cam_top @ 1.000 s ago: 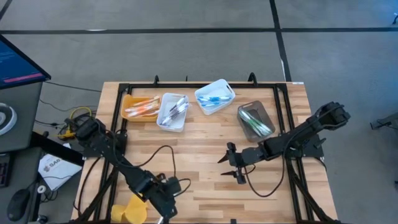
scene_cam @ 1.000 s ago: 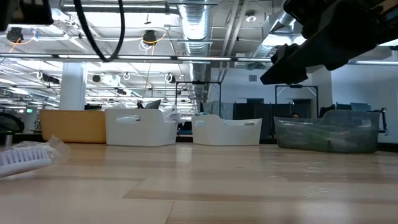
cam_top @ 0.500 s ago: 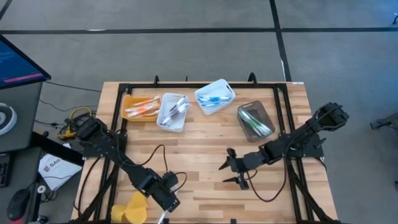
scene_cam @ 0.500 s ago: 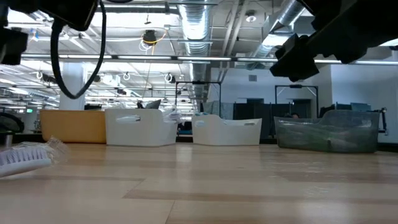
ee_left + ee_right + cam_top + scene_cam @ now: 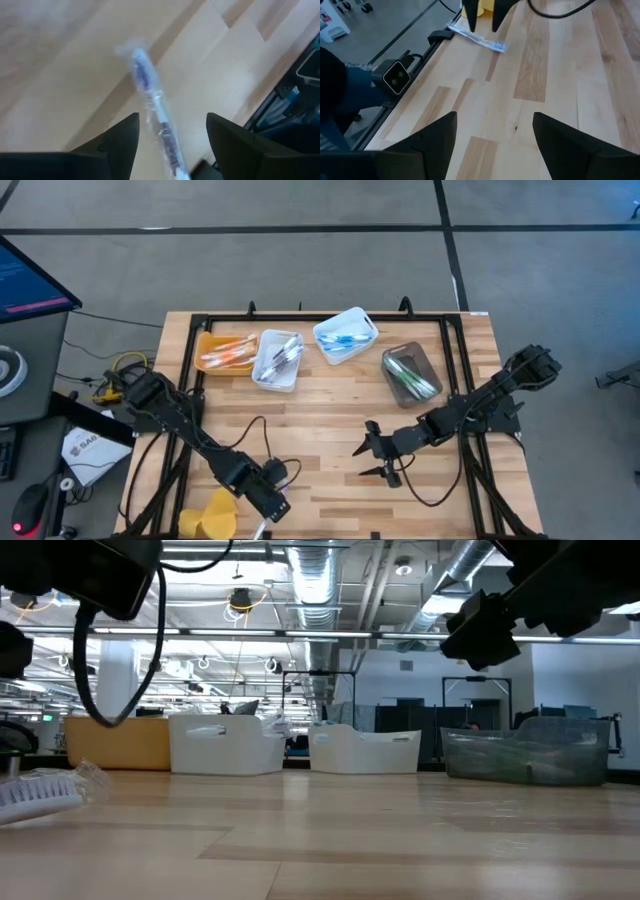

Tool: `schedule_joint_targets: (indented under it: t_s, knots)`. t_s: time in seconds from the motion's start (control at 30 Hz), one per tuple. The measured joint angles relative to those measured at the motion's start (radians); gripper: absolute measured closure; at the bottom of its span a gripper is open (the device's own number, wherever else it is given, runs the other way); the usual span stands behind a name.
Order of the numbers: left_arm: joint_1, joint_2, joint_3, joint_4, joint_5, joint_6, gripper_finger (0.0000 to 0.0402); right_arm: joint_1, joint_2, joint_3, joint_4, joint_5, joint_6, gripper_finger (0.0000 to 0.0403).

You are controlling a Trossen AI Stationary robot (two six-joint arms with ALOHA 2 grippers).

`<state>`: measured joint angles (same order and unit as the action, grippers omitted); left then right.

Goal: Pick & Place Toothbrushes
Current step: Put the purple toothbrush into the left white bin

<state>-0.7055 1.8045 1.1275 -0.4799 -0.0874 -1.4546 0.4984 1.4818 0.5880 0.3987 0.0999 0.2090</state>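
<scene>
High view: your left gripper (image 5: 272, 510) stands over the near edge of the table (image 5: 330, 405), beside the yellow lump (image 5: 212, 518). Left wrist view: its two fingers (image 5: 120, 142) are part open. A wrapped toothbrush (image 5: 152, 107) with a white handle and blue print lies flat on the wood between the two fingers; you are not gripping it. In the low view the same toothbrush (image 5: 40, 792) rests on the board at the near left.

Your right gripper (image 5: 375, 452) hangs over the middle of the table, fingers (image 5: 437, 140) part open and empty, well apart from the toothbrush.

At the far edge you have four bins in a row: orange bin (image 5: 205, 345), white bin (image 5: 262, 370), second white bin (image 5: 330, 350) and grey bin (image 5: 395, 385). Each contains sorted toothbrushes: orange, white, blue and green respectively.
</scene>
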Motion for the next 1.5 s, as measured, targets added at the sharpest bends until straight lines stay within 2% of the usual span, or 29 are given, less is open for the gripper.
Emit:
schedule_joint_targets:
  t_s: [0.1, 0.33, 0.5, 0.67, 0.97, 1.23, 1.5]
  knots:
    - [0.0, 0.039, 0.0, 0.056, 0.019, 0.027, 0.0183, 0.0, 0.0, 0.0, -0.002, 0.0, 0.002, 0.0147]
    - [0.006, 0.138, 0.007, 0.064, 0.103, 0.046, 0.0188, 0.0, 0.0, 0.0, -0.002, 0.0, 0.002, 0.0147]
    - [0.007, 0.153, 0.011, 0.062, 0.094, 0.087, 0.0188, 0.0, 0.0, 0.0, -0.001, 0.0, 0.002, 0.0147]
    - [-0.005, 0.152, 0.008, 0.058, 0.023, 0.169, 0.0199, 0.0, 0.0, 0.0, -0.001, 0.0, 0.028, 0.0147]
    - [-0.004, 0.152, 0.006, 0.026, 0.018, 0.191, 0.0276, 0.021, 0.0, 0.0, 0.0, 0.0, 0.028, 0.0147]
    - [-0.003, 0.152, 0.005, 0.003, 0.016, 0.192, 0.0385, 0.055, 0.0, 0.0, 0.007, 0.001, 0.029, 0.0147]
    - [0.001, 0.146, 0.004, 0.012, 0.003, 0.194, 0.0396, 0.085, 0.0, 0.007, 0.003, 0.0, 0.092, 0.0147]
